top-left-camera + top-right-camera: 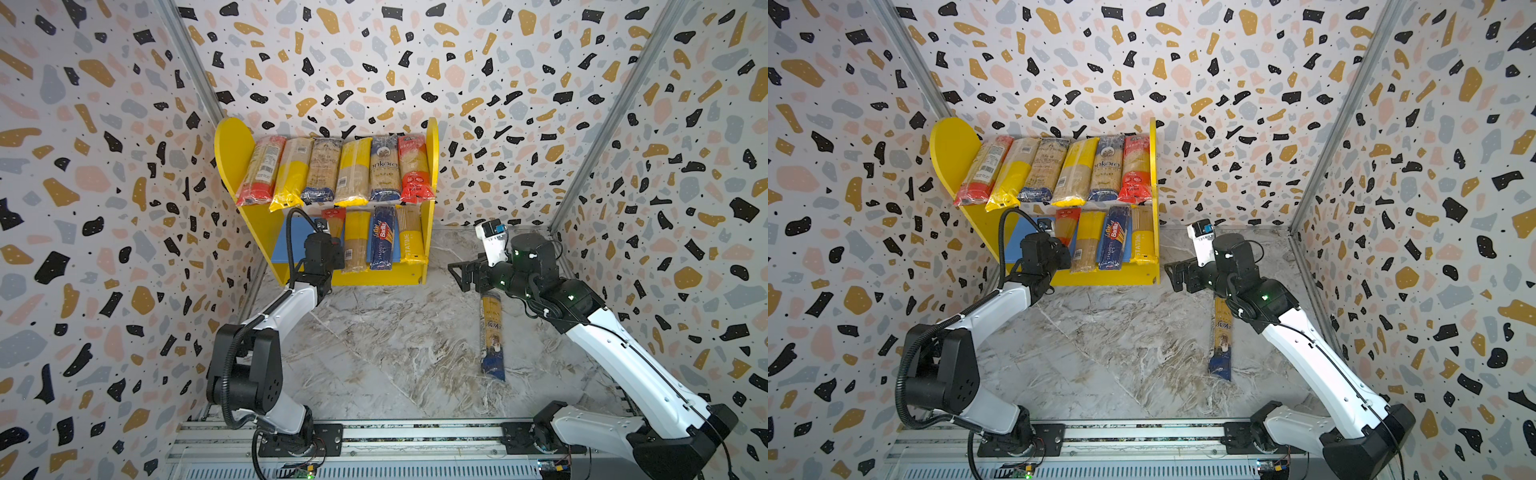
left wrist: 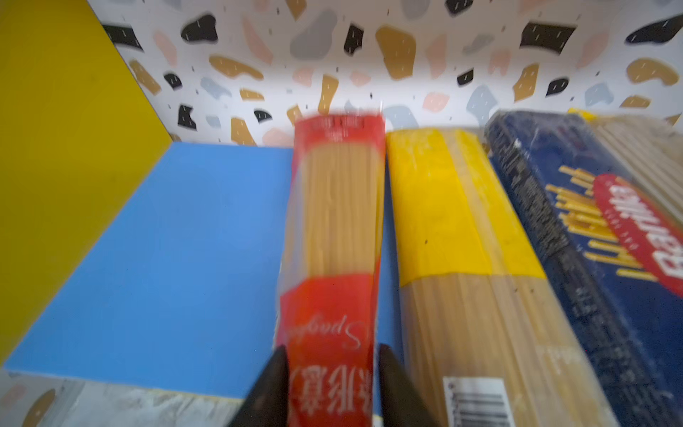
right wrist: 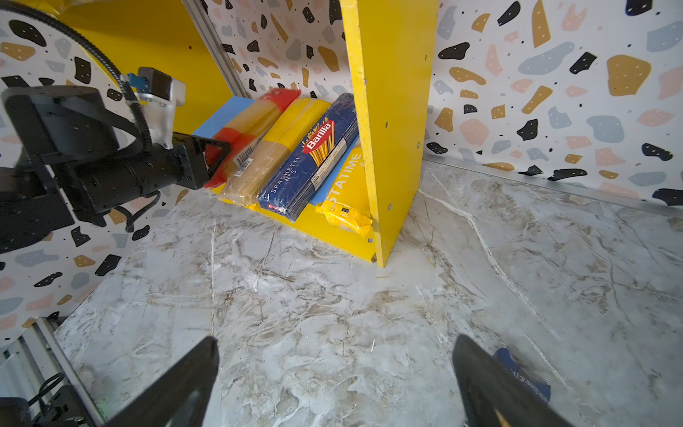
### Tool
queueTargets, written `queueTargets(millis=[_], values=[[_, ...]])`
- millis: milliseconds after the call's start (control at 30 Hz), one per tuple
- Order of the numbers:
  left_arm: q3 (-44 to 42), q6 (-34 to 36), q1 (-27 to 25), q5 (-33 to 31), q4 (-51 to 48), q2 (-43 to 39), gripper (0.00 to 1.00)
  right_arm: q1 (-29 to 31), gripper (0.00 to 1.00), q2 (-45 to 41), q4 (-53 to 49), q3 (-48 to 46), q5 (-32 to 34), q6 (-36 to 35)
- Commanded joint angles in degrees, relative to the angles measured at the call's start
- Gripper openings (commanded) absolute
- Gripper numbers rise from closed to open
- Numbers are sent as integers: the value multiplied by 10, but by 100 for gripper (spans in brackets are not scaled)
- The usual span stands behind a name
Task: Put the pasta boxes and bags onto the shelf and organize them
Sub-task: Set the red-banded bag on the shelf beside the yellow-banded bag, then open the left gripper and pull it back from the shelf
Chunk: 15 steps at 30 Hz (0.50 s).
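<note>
The shelf (image 1: pixel 232 149) stands at the back wall, with several pasta bags side by side on its upper board (image 1: pixel 332 170). On the blue lower board (image 2: pixel 166 258) lie a red-ended spaghetti bag (image 2: pixel 332 229), a yellow bag (image 2: pixel 443 229), the dark blue Barilla box (image 2: pixel 576 236) and a yellow bag (image 1: pixel 409 241). My left gripper (image 2: pixel 332 349) straddles the near end of the red bag, open, with a slim gap at one finger. One dark blue and yellow bag (image 1: pixel 492 336) lies on the floor. My right gripper (image 3: pixel 334 342) hangs wide open above the floor by that bag's far end.
Patterned walls close in at the back and on both sides. The marble floor (image 1: pixel 395 340) stretches between the arms. The arms' base rail (image 1: pixel 374 432) runs along the front. The shelf's right side panel (image 3: pixel 391 129) stands just ahead of my right gripper.
</note>
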Motion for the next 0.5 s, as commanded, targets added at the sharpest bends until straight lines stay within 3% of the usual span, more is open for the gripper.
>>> queueTargets(millis=[0, 133, 467], values=[[29, -10, 2, -5, 75, -22, 68, -7, 99, -5, -3, 23, -4, -7], [25, -16, 2, 5, 56, -35, 79, -15, 99, -9, 1, 15, -12, -9], [-78, -60, 1, 28, 59, -128, 81, -24, 99, -26, 14, -21, -29, -3]])
